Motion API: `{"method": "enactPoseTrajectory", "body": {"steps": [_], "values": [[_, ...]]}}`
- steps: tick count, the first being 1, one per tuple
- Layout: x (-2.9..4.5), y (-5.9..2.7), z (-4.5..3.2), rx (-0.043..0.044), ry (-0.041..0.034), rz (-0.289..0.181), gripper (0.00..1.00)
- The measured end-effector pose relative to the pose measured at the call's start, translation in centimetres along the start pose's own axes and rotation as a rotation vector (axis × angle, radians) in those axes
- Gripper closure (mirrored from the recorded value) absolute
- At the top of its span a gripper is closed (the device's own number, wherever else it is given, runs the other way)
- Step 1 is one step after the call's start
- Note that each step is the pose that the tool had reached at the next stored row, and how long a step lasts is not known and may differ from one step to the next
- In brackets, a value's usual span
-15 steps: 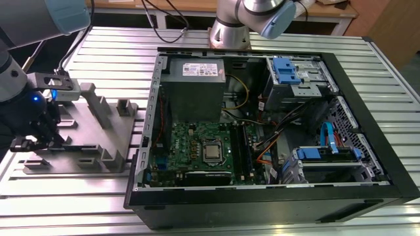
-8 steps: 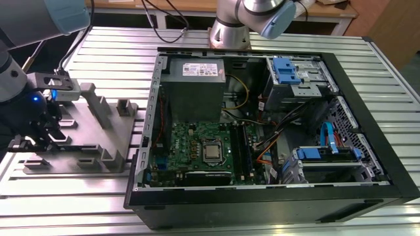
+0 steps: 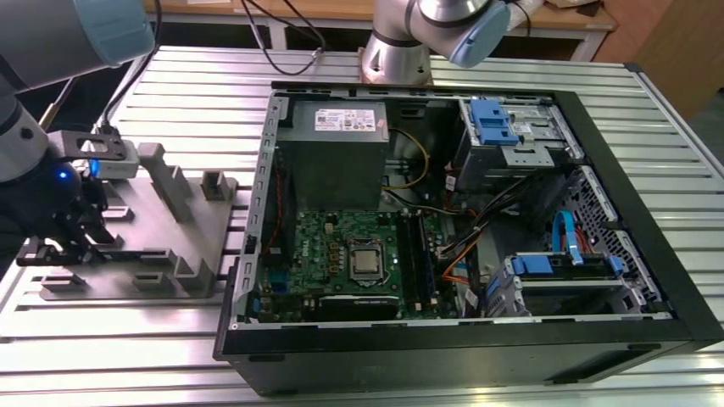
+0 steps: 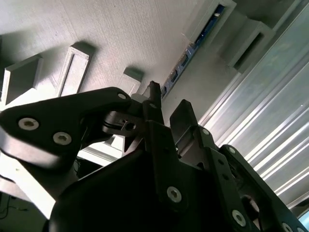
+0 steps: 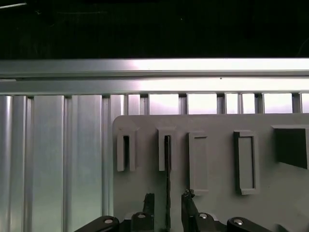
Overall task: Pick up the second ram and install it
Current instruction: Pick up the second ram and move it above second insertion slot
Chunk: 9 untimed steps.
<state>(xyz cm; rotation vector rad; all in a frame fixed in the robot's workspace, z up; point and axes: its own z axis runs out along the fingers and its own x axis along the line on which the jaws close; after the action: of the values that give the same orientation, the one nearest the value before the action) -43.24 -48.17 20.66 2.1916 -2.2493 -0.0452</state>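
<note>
The second ram (image 5: 167, 164) stands on its long edge in a slot of the grey holder plate (image 5: 217, 208), showing as a thin dark strip. In the second wrist view the ram (image 4: 193, 48) runs along the same slot, dark with blue glints. My gripper (image 5: 167, 195) is open, one finger on each side of the ram's near end and a small gap on both sides. The second wrist view shows the gripper (image 4: 168, 96) with its fingertips apart just above the plate. In the exterior view the gripper (image 3: 68, 233) hangs over the holder plate (image 3: 169, 275) at that view's left.
The open computer case (image 3: 476, 339) lies in the middle of the slatted metal table (image 3: 114, 339). Inside are the motherboard (image 3: 339, 233), long black memory slots (image 3: 416, 254), a grey power-supply box (image 3: 334, 119) and blue drive cages (image 3: 498, 123). Upright fins (image 3: 169, 182) stand on the holder.
</note>
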Motion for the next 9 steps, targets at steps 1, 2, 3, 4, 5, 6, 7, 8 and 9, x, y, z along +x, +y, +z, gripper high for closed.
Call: {"method": "enactPoseTrajectory", "body": {"steps": [1,2,3,4,5,6,7,8,9], "values": [[0.0,0.03,0.09,0.0004,0.0002,-0.002,0.67],[0.0,0.07,0.11,0.0029,-0.0006,-0.005,0.67],[0.0,0.07,0.11,0.0057,-0.0034,-0.007,0.67],[0.02,0.07,0.11,0.0069,-0.0087,-0.007,0.67],[0.03,0.07,0.12,0.0081,-0.016,-0.008,0.67],[0.04,0.07,0.12,0.009,-0.0211,-0.008,0.67],[0.04,0.07,0.14,0.0092,-0.0212,-0.009,0.67],[0.04,0.06,0.24,0.0094,-0.0215,-0.011,0.67],[0.04,0.06,0.34,0.0092,-0.0211,-0.014,0.67]]}}
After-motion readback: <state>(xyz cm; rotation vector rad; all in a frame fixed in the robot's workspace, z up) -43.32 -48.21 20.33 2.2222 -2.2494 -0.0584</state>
